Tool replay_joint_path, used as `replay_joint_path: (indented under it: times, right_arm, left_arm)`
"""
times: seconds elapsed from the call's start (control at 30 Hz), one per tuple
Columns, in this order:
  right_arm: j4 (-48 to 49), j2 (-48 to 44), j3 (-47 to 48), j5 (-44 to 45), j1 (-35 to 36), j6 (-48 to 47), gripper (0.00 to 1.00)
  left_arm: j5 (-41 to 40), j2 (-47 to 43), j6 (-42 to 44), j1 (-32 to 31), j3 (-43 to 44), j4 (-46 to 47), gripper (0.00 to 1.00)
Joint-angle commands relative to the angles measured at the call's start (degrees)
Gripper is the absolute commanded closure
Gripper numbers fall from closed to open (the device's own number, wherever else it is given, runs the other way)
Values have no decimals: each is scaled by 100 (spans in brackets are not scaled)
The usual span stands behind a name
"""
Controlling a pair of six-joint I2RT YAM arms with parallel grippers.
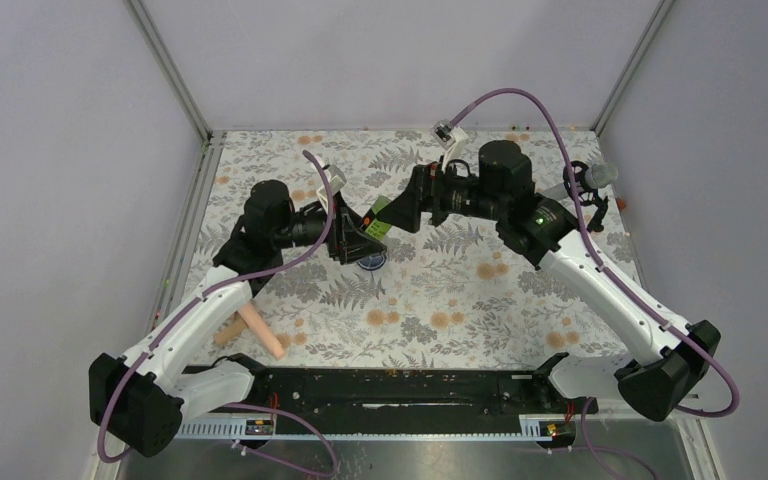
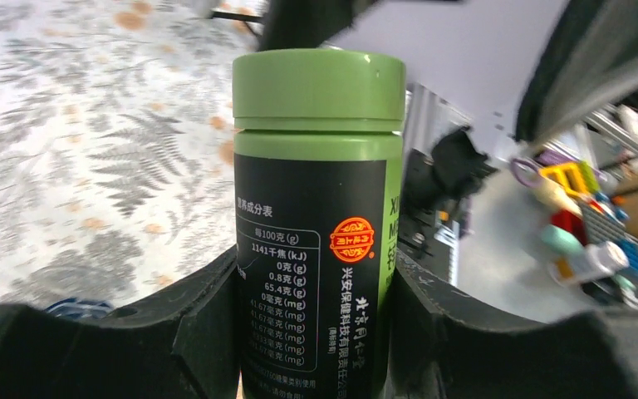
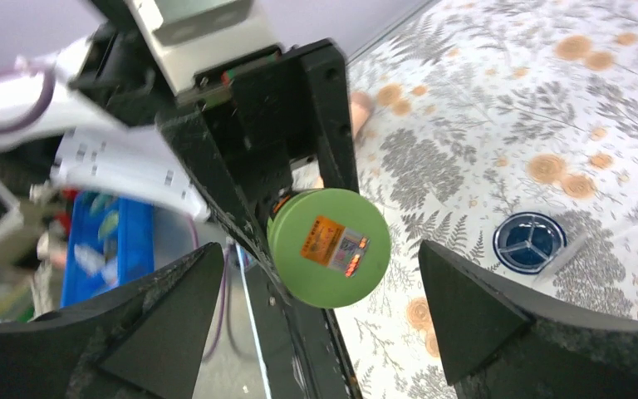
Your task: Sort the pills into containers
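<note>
While the left gripper (image 2: 316,283) clamps the green bottle (image 2: 318,166) by its body over the table (image 1: 520,300), its capped end points straight at the right gripper (image 3: 320,258), whose jaws stand wide, flanking it without touching.

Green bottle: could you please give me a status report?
Left gripper shut on green cylindrical plastic bottle, lid on. Right gripper open, straddling its lid, not touching. Round dark-blue jar on table; nothing in the way.

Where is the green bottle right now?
The green bottle is mid-table in the top view, held in the left claw beside the dark-blue jar, its cap end between the open fingers of the right claw.
</note>
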Motion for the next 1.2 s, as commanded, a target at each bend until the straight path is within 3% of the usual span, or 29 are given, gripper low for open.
replay_joint_path:
  times: [0.0, 0.17, 0.33, 0.57, 0.87, 0.97, 1.07, 1.17]
  right_arm:
    - [649, -49, -176, 2396, 508, 1848, 7]
    - [258, 384, 216, 2844, 696, 2308, 10]
    - [946, 343, -110, 2839, 690, 2721, 23]
    - [1155, 482, 94, 2653, 695, 2763, 19]
    - [851, 553, 134, 1961, 688, 2353, 71]
    - [1300, 476, -18, 1189, 571, 1698, 89]
    - [1464, 464, -35, -685, 324, 738, 100]
    - [1053, 479, -36, -2295, 117, -188, 100]
  left_arm:
    - [-1522, -245, 301, 18, 130, 334, 100]
    - [-1724, -363, 178, 18, -24, 659, 100]
    - [-1593, -386, 39, 10, -149, 788, 100]
    - [-1519, -466, -58, 9, -288, 879, 100]
    - [-1527, -423, -315, 14, -131, 856, 100]
    - [-1290, -424, -300, 21, -64, 736, 100]
    - [-583, -372, -127, 27, 130, 371, 100]
    - [338, -276, -56, 27, 253, 143, 100]
